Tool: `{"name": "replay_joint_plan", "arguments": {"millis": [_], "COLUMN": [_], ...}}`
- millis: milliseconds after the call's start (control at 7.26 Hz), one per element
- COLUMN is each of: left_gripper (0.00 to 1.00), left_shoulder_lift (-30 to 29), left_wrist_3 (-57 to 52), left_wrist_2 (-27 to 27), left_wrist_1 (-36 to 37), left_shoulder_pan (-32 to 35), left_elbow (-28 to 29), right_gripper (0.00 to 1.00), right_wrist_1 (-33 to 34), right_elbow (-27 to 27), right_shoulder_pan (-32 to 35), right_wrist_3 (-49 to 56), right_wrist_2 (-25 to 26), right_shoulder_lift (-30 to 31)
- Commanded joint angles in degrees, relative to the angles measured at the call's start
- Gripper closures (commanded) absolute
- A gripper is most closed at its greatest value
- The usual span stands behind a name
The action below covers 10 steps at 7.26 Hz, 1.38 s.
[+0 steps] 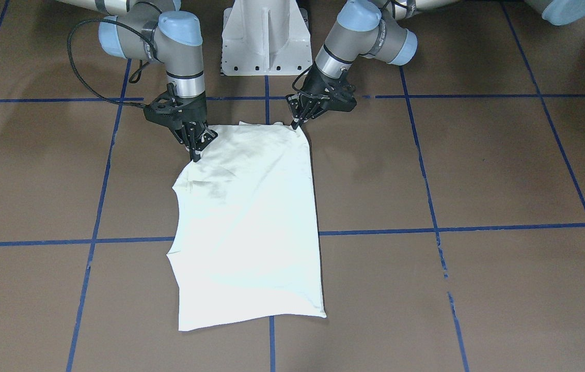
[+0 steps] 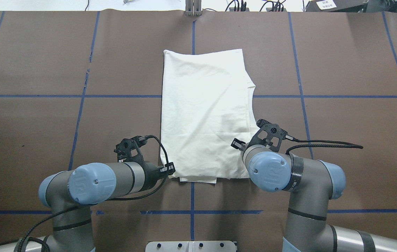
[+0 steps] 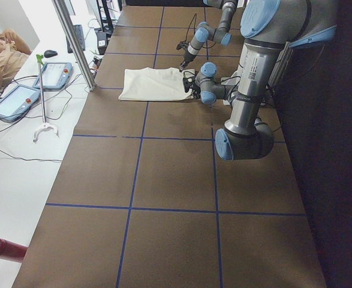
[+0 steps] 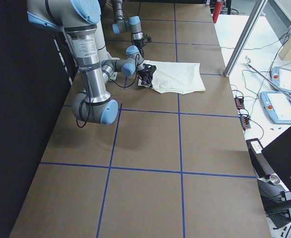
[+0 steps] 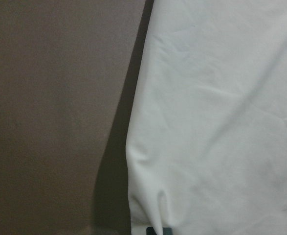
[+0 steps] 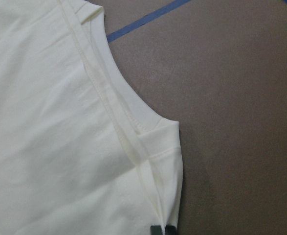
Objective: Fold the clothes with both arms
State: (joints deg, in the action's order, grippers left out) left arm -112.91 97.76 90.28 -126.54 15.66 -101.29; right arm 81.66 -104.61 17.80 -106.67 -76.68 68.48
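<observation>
I see the cream-white folded cotton T-shirt [image 2: 205, 115] lying flat, plain side up, at the middle of the brown bench gridded with blue tape [image 2: 342, 122]. The left arm's black claw [image 1: 296, 123] is pinched on the shirt's corner nearest the robot. The right arm's black claw [image 1: 197, 154] is clamped on the opposite near edge (both wrist views show cloth caught at the tips).

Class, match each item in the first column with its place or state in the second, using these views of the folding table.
Column one:
1 T-shirt
2 left gripper
3 right gripper
4 pedestal base

Column two:
A white metal, apart from the T-shirt
B at the T-shirt's straight-edged corner nearest the robot
C folded, lying flat, plain side up
D at the T-shirt's shoulder edge

Pairs: 1-C; 2-B; 3-D; 4-A.
</observation>
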Motion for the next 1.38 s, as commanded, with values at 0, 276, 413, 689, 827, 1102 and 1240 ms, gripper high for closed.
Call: {"name": "replay_joint_plan", "arguments": {"millis": [0,276,413,689,827,1102,1240], "left_gripper": [1.0,1.0,1.0,1.0,1.0,1.0,1.0], "left_shoulder_lift": [0.1,0.2,0.1,-0.2,-2.0,-7.5,-8.1], "left_wrist_3": [-0.3,-0.2,0.1,0.7,0.1,-3.9,-6.4], "left_wrist_2": [0.2,3.6,3.8,4.6,5.3,5.5,5.7], "left_wrist_1": [3.5,17.3,25.5,39.2,39.5,39.5,39.4], "left_shoulder_pan": [0.2,0.2,0.2,0.0,-0.1,4.6,7.7], "left_elbow": [-4.6,-17.5,-25.3,-36.9,-35.1,-28.1,-25.9], "right_gripper": [1.0,1.0,1.0,1.0,1.0,1.0,1.0], "right_wrist_1": [0.3,5.7,11.1,19.3,19.3,19.2,19.2], "right_elbow": [-3.3,-14.8,-21.2,-28.7,-27.0,-22.2,-20.0], "right_shoulder_pan": [0.2,-0.9,-3.2,-7.3,-7.6,-5.0,-2.7], "right_wrist_3": [0.5,0.1,-0.8,-4.4,-4.3,-3.5,-3.5], "right_wrist_2": [0.1,-0.1,-0.1,0.0,0.0,0.0,-0.1], "right_shoulder_lift": [0.5,3.5,4.2,3.9,3.2,0.3,-1.7]}}
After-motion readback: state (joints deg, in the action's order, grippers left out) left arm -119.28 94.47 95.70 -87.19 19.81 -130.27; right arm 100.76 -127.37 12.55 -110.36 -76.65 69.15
